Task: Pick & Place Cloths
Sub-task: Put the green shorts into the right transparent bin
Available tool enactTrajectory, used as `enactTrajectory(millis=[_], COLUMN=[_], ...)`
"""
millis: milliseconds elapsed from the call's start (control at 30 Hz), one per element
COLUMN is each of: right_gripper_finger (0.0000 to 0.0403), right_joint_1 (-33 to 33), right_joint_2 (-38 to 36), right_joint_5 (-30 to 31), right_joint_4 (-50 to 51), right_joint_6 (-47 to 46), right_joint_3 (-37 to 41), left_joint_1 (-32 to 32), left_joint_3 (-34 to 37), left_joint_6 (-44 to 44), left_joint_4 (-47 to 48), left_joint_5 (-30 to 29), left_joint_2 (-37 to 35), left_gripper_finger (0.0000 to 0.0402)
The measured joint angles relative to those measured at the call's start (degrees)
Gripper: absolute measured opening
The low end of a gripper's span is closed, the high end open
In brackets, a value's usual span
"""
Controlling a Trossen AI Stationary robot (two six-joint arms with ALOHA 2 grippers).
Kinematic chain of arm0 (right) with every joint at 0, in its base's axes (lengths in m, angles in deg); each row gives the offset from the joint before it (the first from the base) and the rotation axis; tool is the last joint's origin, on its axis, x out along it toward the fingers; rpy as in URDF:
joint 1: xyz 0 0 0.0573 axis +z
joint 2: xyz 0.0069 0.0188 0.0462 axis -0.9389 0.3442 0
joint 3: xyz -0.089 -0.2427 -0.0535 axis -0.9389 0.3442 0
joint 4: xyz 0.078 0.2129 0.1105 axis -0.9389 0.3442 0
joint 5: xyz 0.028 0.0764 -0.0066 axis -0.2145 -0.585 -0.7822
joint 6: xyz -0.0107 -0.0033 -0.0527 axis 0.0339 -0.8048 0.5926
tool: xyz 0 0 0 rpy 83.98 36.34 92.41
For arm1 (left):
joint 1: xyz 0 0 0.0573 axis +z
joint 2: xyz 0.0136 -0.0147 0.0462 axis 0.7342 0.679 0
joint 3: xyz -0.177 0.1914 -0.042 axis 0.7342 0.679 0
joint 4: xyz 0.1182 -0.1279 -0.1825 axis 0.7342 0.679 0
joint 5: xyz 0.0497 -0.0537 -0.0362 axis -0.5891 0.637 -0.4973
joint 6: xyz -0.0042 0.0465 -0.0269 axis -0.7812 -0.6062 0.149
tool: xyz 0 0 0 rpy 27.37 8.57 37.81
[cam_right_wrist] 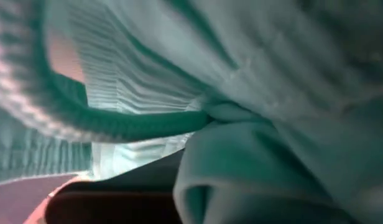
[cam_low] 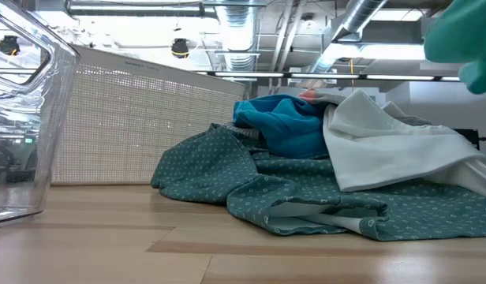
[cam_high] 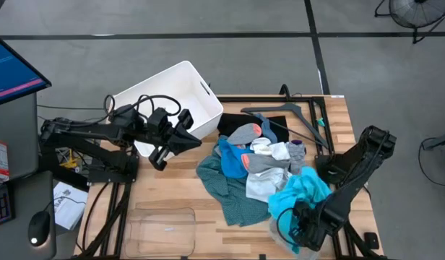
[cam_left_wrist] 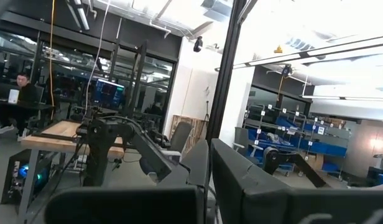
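Two dark arms are at the table. Right gripper (cam_high: 303,225), at the table's near right corner, is closed on the bright turquoise fabric garment (cam_high: 300,192), which fills its wrist view. Remaining cloths lie heaped mid-table: dark teal-green patterned cloth (cam_high: 226,189), white cloth (cam_low: 385,142), grey-with-orange cloth (cam_high: 245,133). Left gripper (cam_high: 159,157) hangs beside the white plastic bin (cam_high: 180,88); its fingers are shut.

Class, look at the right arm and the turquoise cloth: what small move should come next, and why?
Probably let it go. The right gripper sits buried in the turquoise cloth, which fills its wrist view, and the cloth overlaps the pile. The white bin stands across the table by the idle left gripper.
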Motion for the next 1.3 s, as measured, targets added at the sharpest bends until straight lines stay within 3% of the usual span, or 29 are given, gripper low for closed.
enactTrajectory(millis=[467,800,933,1200,1300], right_gripper_finger=[0.0003,0.0057,0.0098,0.0241,0.0273], right_joint_1=[-0.1,-2.1,-2.7,-2.5,-2.4], right_joint_2=[-0.1,-0.2,-1.9,-9.3,-12.6], right_joint_5=[-5.4,-7.7,-9.3,-8.6,-7.5], right_joint_4=[-10.3,-11.0,-10.1,-3.8,-3.1], right_joint_6=[-3.8,-1.4,2.9,3.5,3.5], right_joint_3=[12.8,14.9,13.2,7.9,6.3], left_joint_1=[0.0,0.0,0.0,0.0,0.0], left_joint_3=[0.0,0.0,0.0,0.0,0.0], left_joint_6=[0.0,0.0,0.0,-1.6,-1.6], left_joint_4=[0.0,0.0,0.0,0.0,0.0], left_joint_5=[0.0,0.0,0.0,0.0,0.0], left_joint_2=[0.0,0.0,0.0,0.0,0.0], left_gripper_finger=[0.0004,0.0004,0.0004,0.0004,0.0004])
